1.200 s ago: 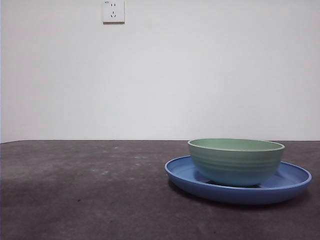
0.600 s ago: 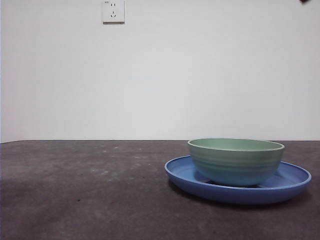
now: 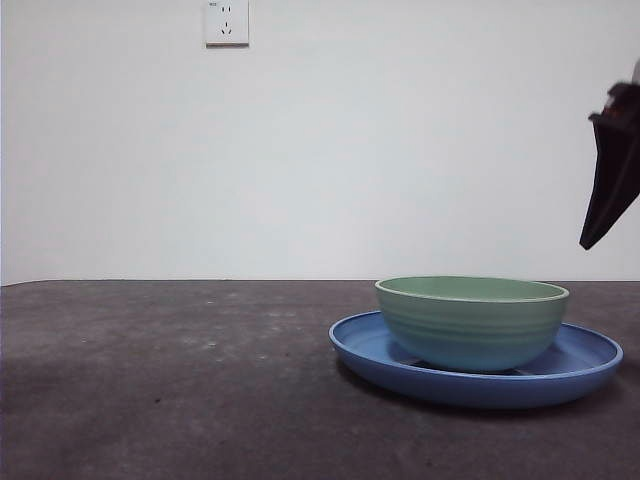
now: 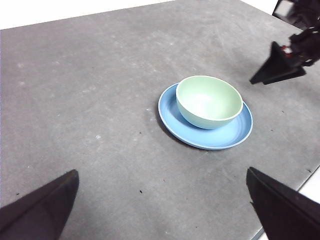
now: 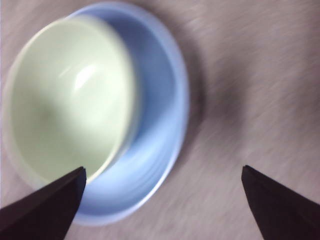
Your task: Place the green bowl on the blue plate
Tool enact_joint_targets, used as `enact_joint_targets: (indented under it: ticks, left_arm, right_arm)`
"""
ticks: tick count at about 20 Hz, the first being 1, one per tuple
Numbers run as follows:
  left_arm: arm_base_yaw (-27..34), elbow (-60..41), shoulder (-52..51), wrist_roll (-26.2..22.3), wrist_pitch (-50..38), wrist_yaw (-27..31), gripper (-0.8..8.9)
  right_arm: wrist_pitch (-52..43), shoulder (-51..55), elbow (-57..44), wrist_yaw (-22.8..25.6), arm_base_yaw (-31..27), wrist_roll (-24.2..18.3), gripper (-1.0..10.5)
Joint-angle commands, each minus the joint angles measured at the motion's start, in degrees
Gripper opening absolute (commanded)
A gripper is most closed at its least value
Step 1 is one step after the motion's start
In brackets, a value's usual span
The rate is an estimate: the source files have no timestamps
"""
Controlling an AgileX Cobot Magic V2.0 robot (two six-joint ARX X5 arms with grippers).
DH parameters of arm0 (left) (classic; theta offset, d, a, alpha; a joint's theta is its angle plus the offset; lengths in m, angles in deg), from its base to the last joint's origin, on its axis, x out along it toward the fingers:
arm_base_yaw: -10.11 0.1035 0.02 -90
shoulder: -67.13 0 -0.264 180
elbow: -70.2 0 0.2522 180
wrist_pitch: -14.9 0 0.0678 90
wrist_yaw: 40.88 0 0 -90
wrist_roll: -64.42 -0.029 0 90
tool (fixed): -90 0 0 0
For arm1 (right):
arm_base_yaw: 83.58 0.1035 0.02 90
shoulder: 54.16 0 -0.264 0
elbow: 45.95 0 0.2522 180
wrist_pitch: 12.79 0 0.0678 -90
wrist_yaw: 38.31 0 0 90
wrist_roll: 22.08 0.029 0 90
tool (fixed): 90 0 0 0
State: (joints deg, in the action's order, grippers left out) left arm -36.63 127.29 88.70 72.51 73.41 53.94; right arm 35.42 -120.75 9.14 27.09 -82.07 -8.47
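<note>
The green bowl (image 3: 472, 325) stands upright inside the blue plate (image 3: 585, 362) on the right of the table. My right gripper (image 3: 605, 205) hangs open and empty at the right edge of the front view, above and to the right of the bowl, touching nothing. Its wrist view is blurred and shows the bowl (image 5: 65, 100) and plate (image 5: 162, 115) beyond its wide-apart jaws (image 5: 163, 169). My left gripper (image 4: 161, 172) is open and empty, far back from the bowl (image 4: 209, 100) and plate (image 4: 225, 139). The right gripper (image 4: 276, 70) also shows there.
The dark grey table (image 3: 150, 380) stretches left of the plate. A white wall socket (image 3: 227, 22) is high on the back wall. The table's edge (image 4: 309, 176) runs far behind the plate in the left wrist view.
The right gripper has come down into the front view at the right edge; half a second ago only a dark tip showed at the top corner. Bowl and plate have not moved.
</note>
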Motion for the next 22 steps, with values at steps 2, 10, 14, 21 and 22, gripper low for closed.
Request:
enact_joint_targets:
  ticks: [2,10,14,21,22]
  left_arm:
    - [-0.57,0.59,0.04,0.13,-0.61,0.28,7.79]
    - [-0.57,0.59,0.04,0.13,-0.61,0.28,7.79]
    - [-0.57,0.59,0.04,0.13,-0.61,0.28,7.79]
    - [-0.57,0.59,0.04,0.11,-0.72,0.28,7.79]
    - [-0.57,0.59,0.04,0.13,-0.68,0.26,7.79]
  right_arm:
    - [-3.37,-4.96,0.81,-4.63,-3.32,-0.81,4.9]
    - [-7.87,-14.91,0.81,-4.92,-4.66,-1.18,4.4]
    - [-9.05,-16.9,0.81,-5.49,-4.0,-1.77,4.2]
    - [-11.32,-17.73,0.81,-5.42,0.15,-2.03,3.3]
    - [-11.8,-18.08,0.81,-5.49,0.5,-2.03,3.1]
